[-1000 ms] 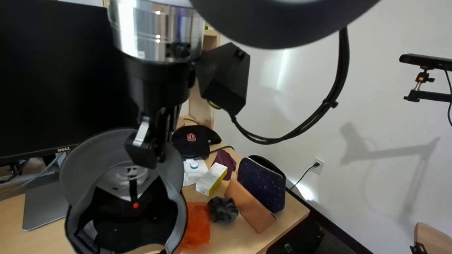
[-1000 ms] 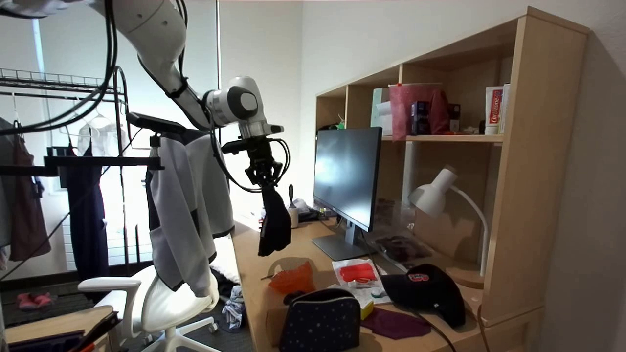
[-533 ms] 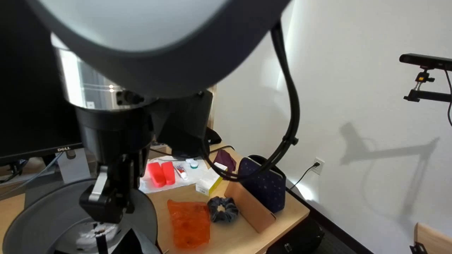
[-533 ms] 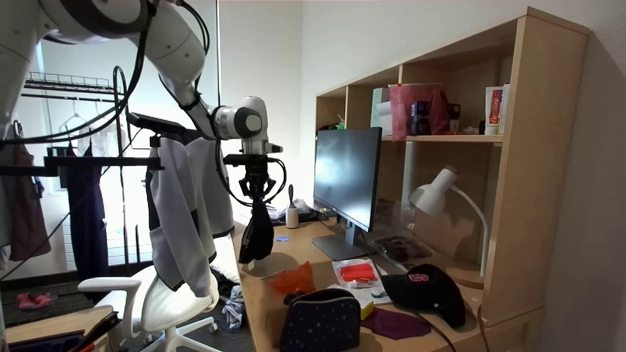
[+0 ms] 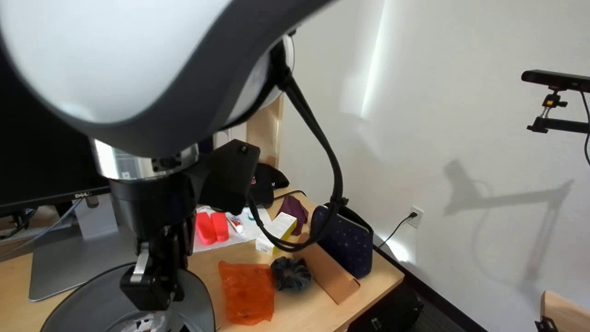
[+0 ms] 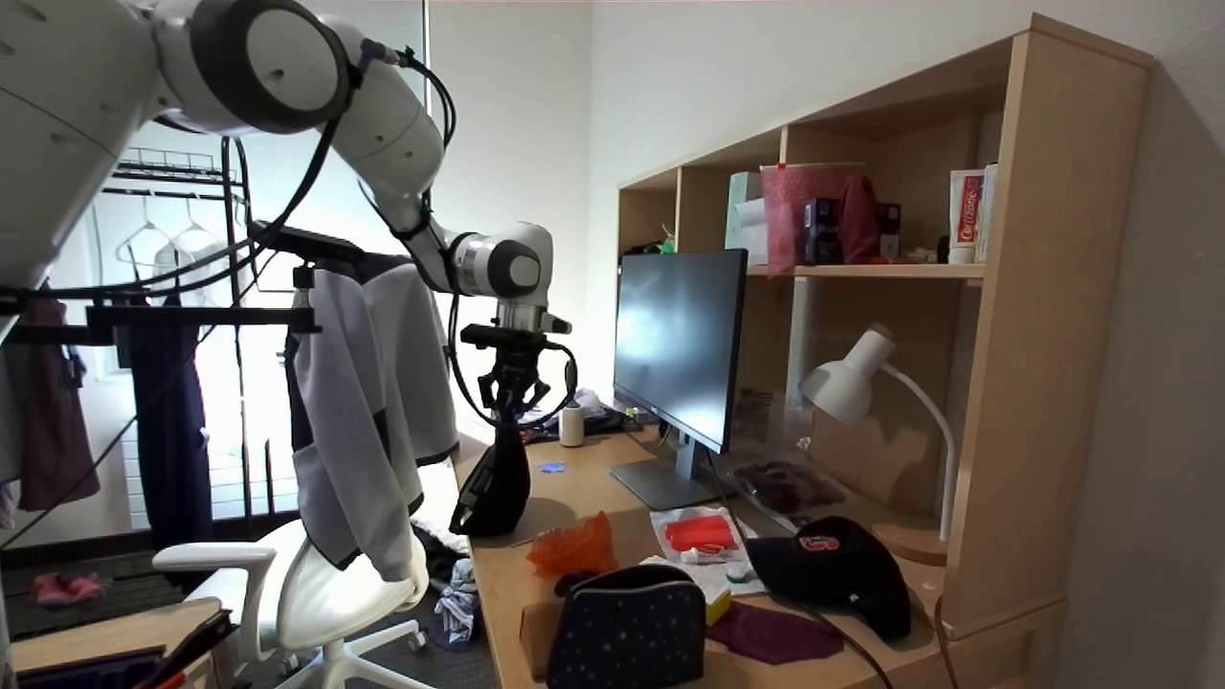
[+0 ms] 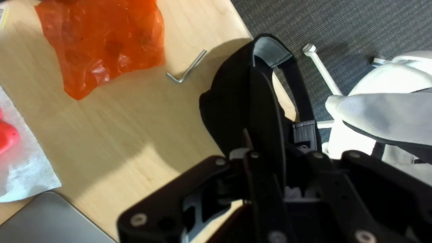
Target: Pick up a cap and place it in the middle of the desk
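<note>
My gripper (image 6: 507, 416) is shut on the brim of the cap (image 6: 495, 490), which hangs below it, crown downward. An exterior view shows the brim's grey underside (image 5: 92, 304) under the gripper (image 5: 156, 297), with the rest cut off at the bottom. In the wrist view the gripper (image 7: 266, 158) covers part of the brim, and the dark cap (image 7: 229, 101) overlaps the front edge of the tan desk (image 7: 114, 135). Its back strap shows against the floor. Whether the crown's lowest part touches the desk (image 6: 574, 507) I cannot tell.
An orange bag (image 7: 108, 44) and a hex key (image 7: 189, 67) lie beside the cap. Behind stands a monitor (image 6: 679, 344) on its base. A starry pouch (image 6: 627, 622), a black cap (image 6: 833, 574) and a white box (image 5: 279, 230) crowd one end. A white chair (image 6: 325, 584) adjoins the desk.
The arm has lowered the cap toward the desk and carried it closer to the front edge. The grip on the brim has stayed the same.
</note>
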